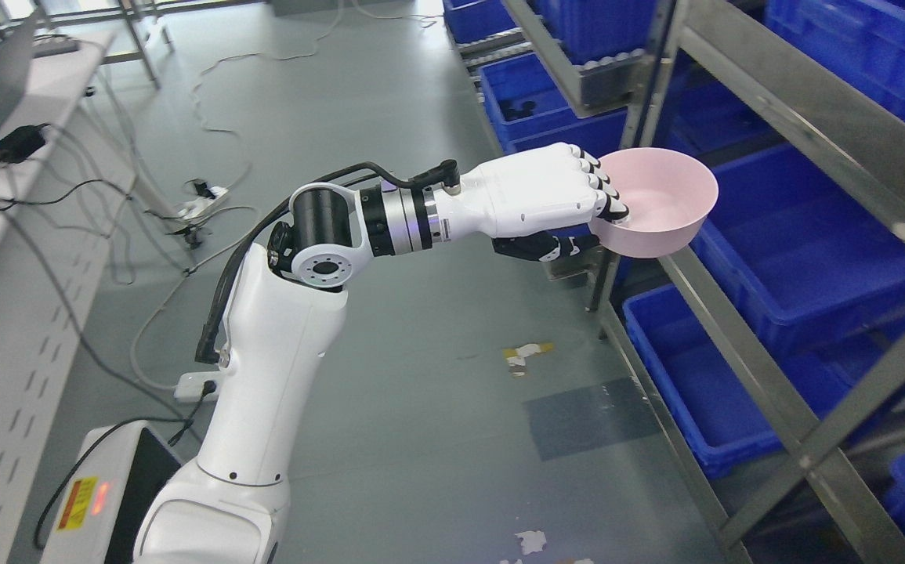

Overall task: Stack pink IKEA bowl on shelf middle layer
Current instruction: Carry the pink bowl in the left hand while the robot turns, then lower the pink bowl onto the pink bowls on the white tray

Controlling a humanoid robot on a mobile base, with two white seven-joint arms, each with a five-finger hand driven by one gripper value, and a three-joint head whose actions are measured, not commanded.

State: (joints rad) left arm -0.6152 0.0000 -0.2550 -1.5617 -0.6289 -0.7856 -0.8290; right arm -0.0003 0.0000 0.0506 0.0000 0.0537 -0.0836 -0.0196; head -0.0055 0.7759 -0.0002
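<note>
Beside metal shelf (742, 313) with blue bins (797, 258): left hand (554, 200) clamped on pink bowl (667, 207) rim, held in air.

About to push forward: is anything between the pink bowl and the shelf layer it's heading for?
Nothing visible blocks it. The left hand holds the pink bowl at the shelf's front edge, by the metal rail. Just beyond sits a blue bin, its inside apparently bare.

The pale pink round plastic bowl (665, 202) is plain; the glossy white robot hand (554, 205) has black fingertips. Deep blue plastic bins (805, 258) fill the grey metal shelf (742, 333).
</note>
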